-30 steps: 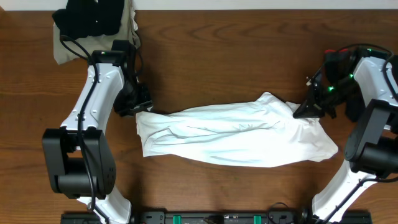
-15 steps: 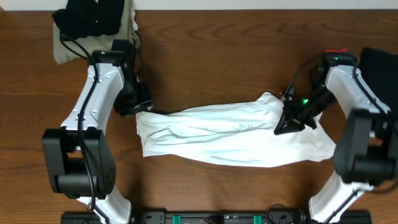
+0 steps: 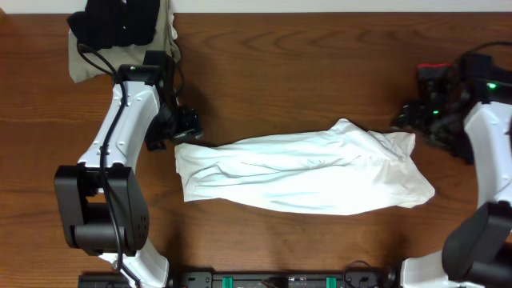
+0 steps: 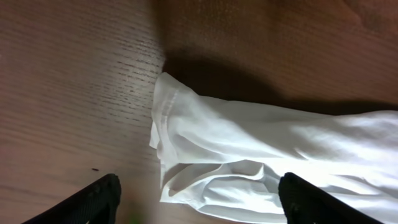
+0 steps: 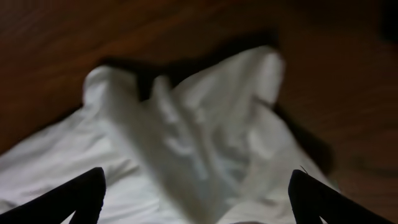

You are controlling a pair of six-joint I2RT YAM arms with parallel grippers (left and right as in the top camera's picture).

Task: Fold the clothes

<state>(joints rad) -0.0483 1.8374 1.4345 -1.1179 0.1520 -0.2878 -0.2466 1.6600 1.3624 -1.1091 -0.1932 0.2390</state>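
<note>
The white shirt (image 3: 304, 174) lies as a long wrinkled band across the middle of the table. My left gripper (image 3: 187, 125) hovers just above the shirt's left end, open. In the left wrist view the shirt's hemmed end (image 4: 249, 143) shows between the spread fingers (image 4: 93, 200) of the gripper (image 4: 202, 200), with nothing held. My right gripper (image 3: 405, 120) is open just off the shirt's upper right corner. The blurred right wrist view has the shirt's bunched end (image 5: 186, 118) below the gripper (image 5: 199, 199). Black clothes (image 3: 112, 20) lie on a khaki one (image 3: 80, 70) at the far left corner.
The wooden table (image 3: 280, 72) shows bare boards behind the shirt. The left arm (image 3: 120, 136) reaches along the left side. The right arm (image 3: 492, 160) stands at the right edge. A black rail (image 3: 280, 280) runs along the front edge.
Both grippers have opened. The right one let go of the shirt's right end and drew back to the right. The left one opened wider at the left end.
</note>
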